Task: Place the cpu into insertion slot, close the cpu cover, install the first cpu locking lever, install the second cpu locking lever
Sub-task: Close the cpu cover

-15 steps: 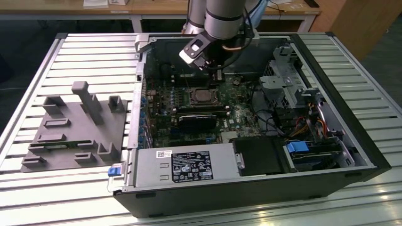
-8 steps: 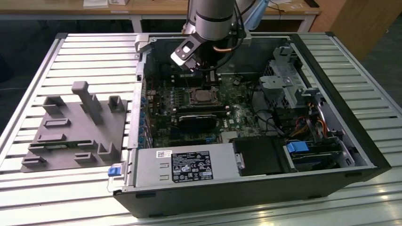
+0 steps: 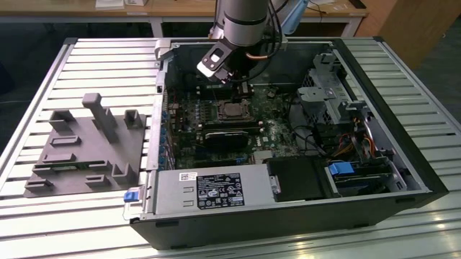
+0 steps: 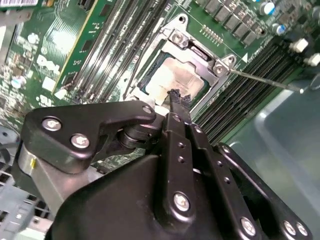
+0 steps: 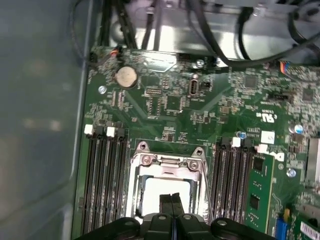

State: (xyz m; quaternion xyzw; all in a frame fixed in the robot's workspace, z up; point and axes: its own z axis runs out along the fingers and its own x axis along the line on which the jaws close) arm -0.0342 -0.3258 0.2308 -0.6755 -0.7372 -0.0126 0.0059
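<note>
While the gripper, fingers pressed together, hovers just above the insertion slot, the cpu lies seated inside it, seemingly under the lowered cpu cover. Light, stiff and fragile, it is best held by its edges.

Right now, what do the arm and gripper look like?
Arm: silver-grey cylinder with dark cables alongside. Gripper: matte black angular links dotted with silver screws, ending in two narrow black fingers.
</note>
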